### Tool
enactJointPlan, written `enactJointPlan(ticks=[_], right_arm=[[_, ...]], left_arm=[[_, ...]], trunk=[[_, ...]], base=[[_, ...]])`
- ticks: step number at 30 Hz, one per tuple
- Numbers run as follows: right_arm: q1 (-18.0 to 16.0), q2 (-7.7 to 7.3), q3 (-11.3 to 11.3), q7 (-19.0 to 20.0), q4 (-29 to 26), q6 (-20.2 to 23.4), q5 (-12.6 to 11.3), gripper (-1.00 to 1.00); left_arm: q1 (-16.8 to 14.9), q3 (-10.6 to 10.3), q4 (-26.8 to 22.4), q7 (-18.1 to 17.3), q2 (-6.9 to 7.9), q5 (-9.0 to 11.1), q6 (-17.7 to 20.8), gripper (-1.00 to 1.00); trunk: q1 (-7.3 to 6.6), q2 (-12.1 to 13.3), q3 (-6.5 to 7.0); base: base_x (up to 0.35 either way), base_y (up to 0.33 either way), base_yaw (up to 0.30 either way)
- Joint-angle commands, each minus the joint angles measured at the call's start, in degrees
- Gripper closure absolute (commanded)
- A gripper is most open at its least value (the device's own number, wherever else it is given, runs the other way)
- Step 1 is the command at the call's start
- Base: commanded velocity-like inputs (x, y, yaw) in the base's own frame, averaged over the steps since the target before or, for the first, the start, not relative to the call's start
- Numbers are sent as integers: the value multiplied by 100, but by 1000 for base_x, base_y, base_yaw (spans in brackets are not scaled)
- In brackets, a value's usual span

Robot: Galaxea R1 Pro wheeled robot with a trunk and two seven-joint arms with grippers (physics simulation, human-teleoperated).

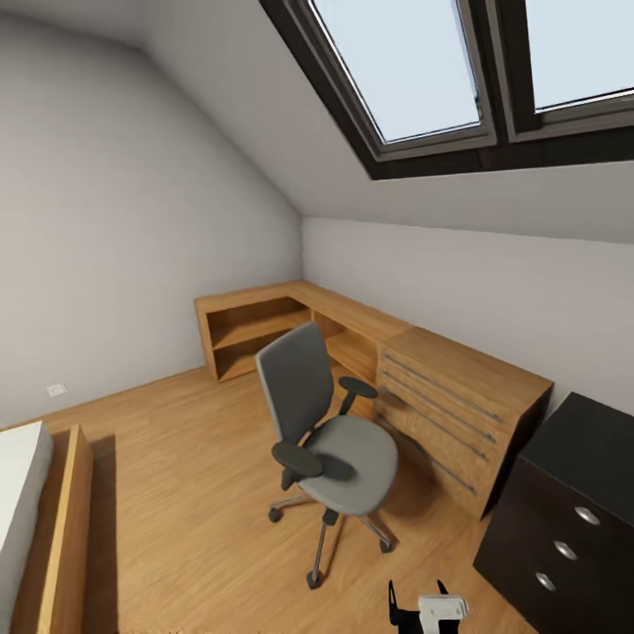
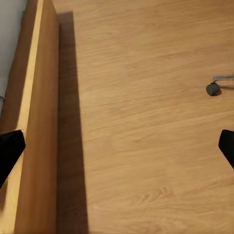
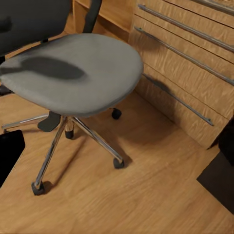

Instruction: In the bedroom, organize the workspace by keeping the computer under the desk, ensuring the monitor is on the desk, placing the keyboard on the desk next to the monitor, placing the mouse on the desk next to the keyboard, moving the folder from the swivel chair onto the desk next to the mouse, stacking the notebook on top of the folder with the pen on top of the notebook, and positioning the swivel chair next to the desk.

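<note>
Very little of your robot's body is on camera: at about 6 o'clock, low in the head view, you can make out a small white boxy housing [image 1: 442,606] with rounded corners, and black parts beside and beneath it, one a short dark upright prong [image 1: 394,600]. In the left wrist view your left gripper's fingers [image 2: 9,148] are plain matte-black wedges with angled tips, at 9 and 3 o'clock. The right wrist view gives you the same flat black finger [image 3: 9,153] at 8 o'clock, without markings, screws or cables.

text: none legible | labels: none | brands: none | numbers: none
</note>
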Motion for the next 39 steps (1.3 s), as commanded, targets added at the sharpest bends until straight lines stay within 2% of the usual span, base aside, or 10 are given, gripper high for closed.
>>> enactJointPlan(ticks=[1, 3, 8, 35, 38, 39], right_arm=[[-4, -9, 54, -20, 7, -17, -34, -100], [-4, -82, 53, -20, -2, -19, -37, -100], [-3, -120, 52, -20, -11, -19, -38, -100], [-2, -95, 39, -29, -3, -36, -72, -100], [-1, -101, 36, -29, -5, -36, -72, -100], [0, -99, 34, -29, -7, -33, -74, -100]], left_arm=[[-6, -47, 3, 57, -1, -2, -6, -100], [-6, -48, 3, 57, -1, -2, -6, -100], [-8, -49, 3, 57, -1, -2, -6, -100], [-8, -32, -18, 77, 19, 5, 4, -100], [-8, -44, -178, 71, 31, -13, 1, -100], [-8, -48, -390, 77, 45, -22, -11, -100]], trunk=[[1, -7, -9], [1, -7, -9], [1, -7, -9], [1, -7, -9], [1, -7, -9], [1, -7, -9]], base=[[0, 0, 285], [0, 0, 285], [0, 0, 285], [0, 0, 285], [0, 0, 285], [0, 0, 285]])
